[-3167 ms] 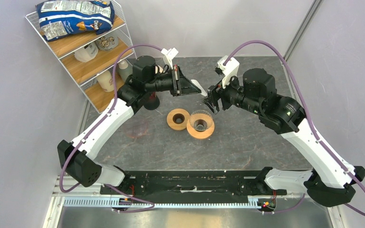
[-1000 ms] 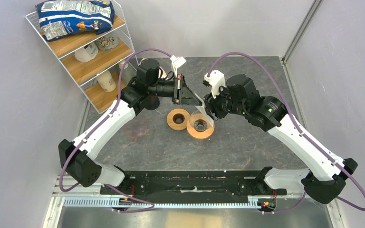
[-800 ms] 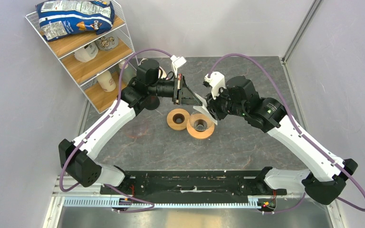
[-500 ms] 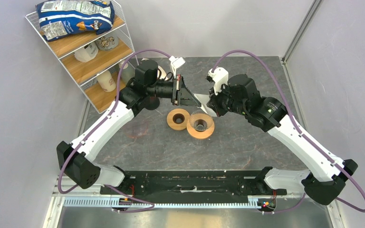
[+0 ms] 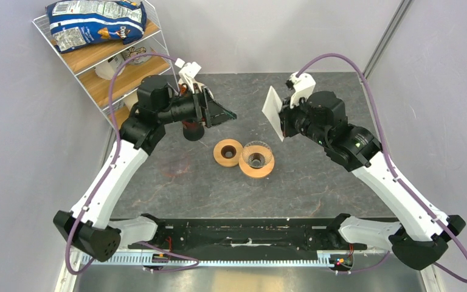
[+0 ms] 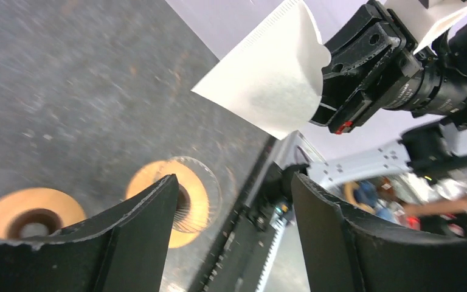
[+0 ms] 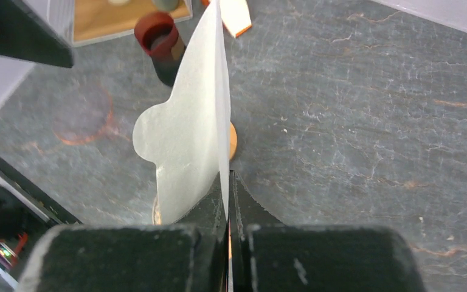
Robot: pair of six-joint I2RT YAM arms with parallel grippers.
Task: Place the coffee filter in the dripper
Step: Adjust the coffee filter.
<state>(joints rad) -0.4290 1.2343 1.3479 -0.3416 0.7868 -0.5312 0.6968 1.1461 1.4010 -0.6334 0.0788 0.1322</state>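
The coffee filter [image 5: 273,112], a flat cream-white paper cone, hangs in the air above the table with my right gripper [image 5: 283,121] shut on its edge. In the right wrist view the coffee filter [image 7: 188,128] stands edge-on, its lower edge pinched where the shut gripper [image 7: 228,177] meets. The dripper [image 5: 256,159], clear glass in a wooden collar, stands on the table below and a little left of the filter. My left gripper [image 5: 220,113] is open and holds nothing, well left of the filter. Its wrist view shows the filter [image 6: 267,73], the dripper [image 6: 190,196] and its own open gripper [image 6: 234,182].
A bare wooden ring [image 5: 228,152] lies just left of the dripper. A dark red cup [image 5: 191,129] stands under the left wrist. A wire shelf [image 5: 106,82] with a chip bag and jars stands at the back left. An orange packet [image 7: 236,14] lies beyond the cup.
The left gripper opened, let go of the filter and drew back to the left. The right gripper closed on the filter and carried it away from the left arm.
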